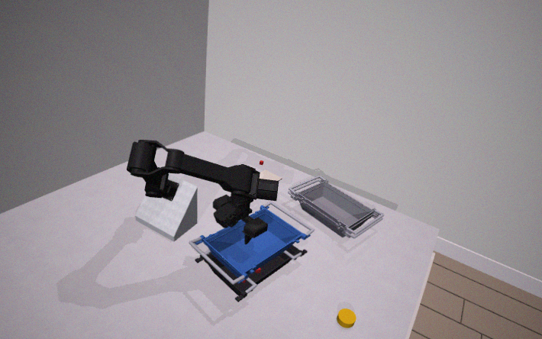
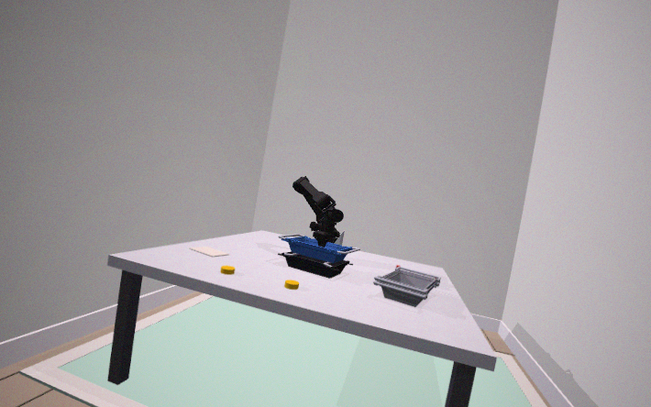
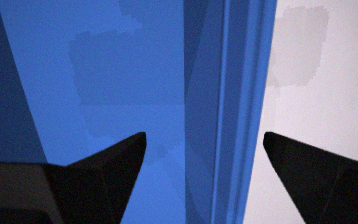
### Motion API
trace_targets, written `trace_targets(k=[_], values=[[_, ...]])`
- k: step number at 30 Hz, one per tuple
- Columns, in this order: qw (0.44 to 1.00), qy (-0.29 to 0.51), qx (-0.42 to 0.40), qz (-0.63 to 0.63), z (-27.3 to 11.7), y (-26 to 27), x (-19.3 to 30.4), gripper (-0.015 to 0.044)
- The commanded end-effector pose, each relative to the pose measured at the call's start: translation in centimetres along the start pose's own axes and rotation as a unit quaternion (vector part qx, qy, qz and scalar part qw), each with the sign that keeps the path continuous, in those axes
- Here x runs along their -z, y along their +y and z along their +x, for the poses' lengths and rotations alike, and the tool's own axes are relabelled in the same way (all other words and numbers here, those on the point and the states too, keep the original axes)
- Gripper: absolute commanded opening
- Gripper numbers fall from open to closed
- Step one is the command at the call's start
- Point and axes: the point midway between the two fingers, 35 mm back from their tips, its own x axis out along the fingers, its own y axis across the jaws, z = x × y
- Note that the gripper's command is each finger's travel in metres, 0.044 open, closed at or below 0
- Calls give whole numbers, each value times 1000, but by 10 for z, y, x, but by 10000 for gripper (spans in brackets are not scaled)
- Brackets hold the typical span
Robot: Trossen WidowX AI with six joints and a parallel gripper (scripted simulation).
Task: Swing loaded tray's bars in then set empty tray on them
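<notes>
The blue empty tray (image 1: 256, 248) (image 2: 313, 251) (image 3: 130, 65) sits above the black loaded tray (image 1: 279, 264) (image 2: 313, 266) and looks about level. Its own wire bars (image 1: 293, 219) are swung out over its ends. Parts of the black tray's grey bars (image 1: 295, 254) show under the blue tray; their middles are hidden. A red block (image 1: 258, 270) shows inside the black tray. My gripper (image 3: 204, 138) (image 2: 322, 244) is open, its fingers apart on either side of one long blue rim, touching neither side in the wrist view. One fingertip is over the tray's inside.
A grey tray (image 1: 332, 208) (image 2: 409, 291) with wire bars stands apart. A pale wedge block (image 1: 166, 210) is near the arm. Yellow discs (image 1: 346, 318) (image 2: 227, 269) (image 2: 292, 284), a small red cube (image 1: 261, 162) (image 2: 397, 266) and a flat beige plate (image 2: 208, 251) lie on the table.
</notes>
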Motion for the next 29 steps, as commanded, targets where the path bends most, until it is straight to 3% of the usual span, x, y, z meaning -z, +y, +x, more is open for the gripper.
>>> trace_targets(k=[1,10,25,29], values=[[1000,0,0,0,0,0,0,440],[1000,1,0,0,-10,2,1,440],[1000,4,2,-3,-101,1,2,440],[1000,3,2,-3,-110,0,0,440]])
